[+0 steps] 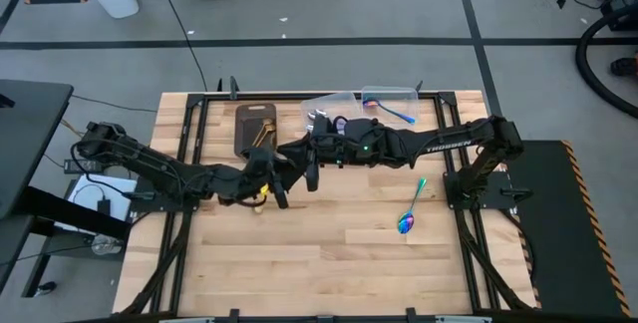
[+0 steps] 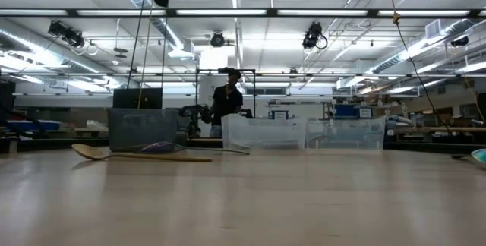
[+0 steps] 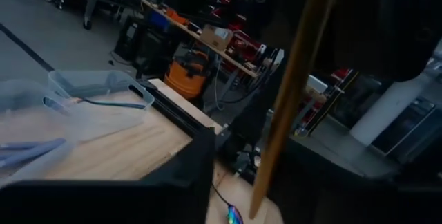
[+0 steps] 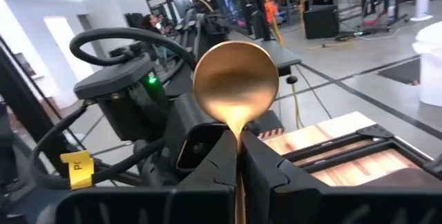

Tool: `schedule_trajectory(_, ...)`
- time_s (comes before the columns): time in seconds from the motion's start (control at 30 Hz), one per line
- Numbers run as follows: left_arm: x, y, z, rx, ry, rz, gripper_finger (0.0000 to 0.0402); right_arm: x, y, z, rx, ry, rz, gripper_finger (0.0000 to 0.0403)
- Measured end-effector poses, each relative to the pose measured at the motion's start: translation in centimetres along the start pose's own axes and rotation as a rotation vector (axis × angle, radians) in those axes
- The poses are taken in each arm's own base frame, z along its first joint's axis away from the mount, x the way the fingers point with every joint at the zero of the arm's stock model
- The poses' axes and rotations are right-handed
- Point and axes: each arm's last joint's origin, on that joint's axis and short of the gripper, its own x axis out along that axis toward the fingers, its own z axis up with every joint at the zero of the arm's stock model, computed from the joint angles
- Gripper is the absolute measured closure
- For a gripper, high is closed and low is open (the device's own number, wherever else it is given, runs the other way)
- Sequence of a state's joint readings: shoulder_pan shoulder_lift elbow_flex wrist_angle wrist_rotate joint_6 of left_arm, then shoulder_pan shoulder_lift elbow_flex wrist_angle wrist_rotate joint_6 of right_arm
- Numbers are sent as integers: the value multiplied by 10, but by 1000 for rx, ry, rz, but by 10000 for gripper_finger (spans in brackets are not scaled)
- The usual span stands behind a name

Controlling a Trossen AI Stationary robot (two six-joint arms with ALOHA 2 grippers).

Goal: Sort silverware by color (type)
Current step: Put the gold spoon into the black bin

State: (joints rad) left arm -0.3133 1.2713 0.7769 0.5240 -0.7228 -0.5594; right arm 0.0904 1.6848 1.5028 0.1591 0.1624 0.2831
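My right gripper point(image 1: 312, 163) reaches in from the table's right, over the middle, and is shut on a gold spoon point(image 4: 236, 86). My left gripper point(image 1: 282, 185) sits just left of it, facing it. A gold handle point(image 3: 293, 86) crosses the left wrist view close up; I cannot tell what holds it. Another gold spoon point(image 2: 137, 153) lies flat on the table under the arms. An iridescent spoon point(image 1: 411, 211) lies flat at the right. More gold spoons point(image 1: 265, 136) lie in the dark tray point(image 1: 249, 122). My right gripper pinches the gold spoon's neck point(image 4: 239, 131), just below the bowl, between its two fingers. The fingers come in level from the table's right and lie along the spoon. The bowl point(image 4: 236, 79) stands out past the fingertips, and the handle runs back between them. The spoon is clear of the table.
Two clear containers point(image 1: 329, 109) point(image 1: 391, 97) stand at the far edge, the right one with an iridescent spoon point(image 1: 396, 113) in it. Bare wood lies along the near half of the table point(image 1: 329, 263). A person point(image 2: 228, 105) stands beyond the far edge.
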Motion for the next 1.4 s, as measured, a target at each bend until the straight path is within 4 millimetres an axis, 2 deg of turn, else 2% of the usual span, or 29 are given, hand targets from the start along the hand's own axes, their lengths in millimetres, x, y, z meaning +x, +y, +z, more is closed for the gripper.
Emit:
schedule_trajectory(0.2, 0, 0, 0, -61, 5, -11, 377, 0, -1, -1, -41, 4, -22, 383)
schedule_trajectory(0.37, 1, 0, -1, -87, 7, -5, 379, 1, -3, -4, -82, 34, -43, 363)
schedule_trajectory(0.7, 0, 2, 4, -90, -19, 22, 379, -1, -3, -4, -118, 49, -57, 272)
schedule_trajectory(0.83, -1, 8, 8, -83, -5, 53, 379, -4, -6, -5, -123, 88, -75, 248)
schedule_trajectory(1.1, -5, 34, 19, -67, 88, 194, 379, -17, -17, 3, -159, 158, -121, 237)
schedule_trajectory(1.4, -2, 76, 33, -60, 200, 372, 379, -22, -23, 4, -281, 217, -131, 240)
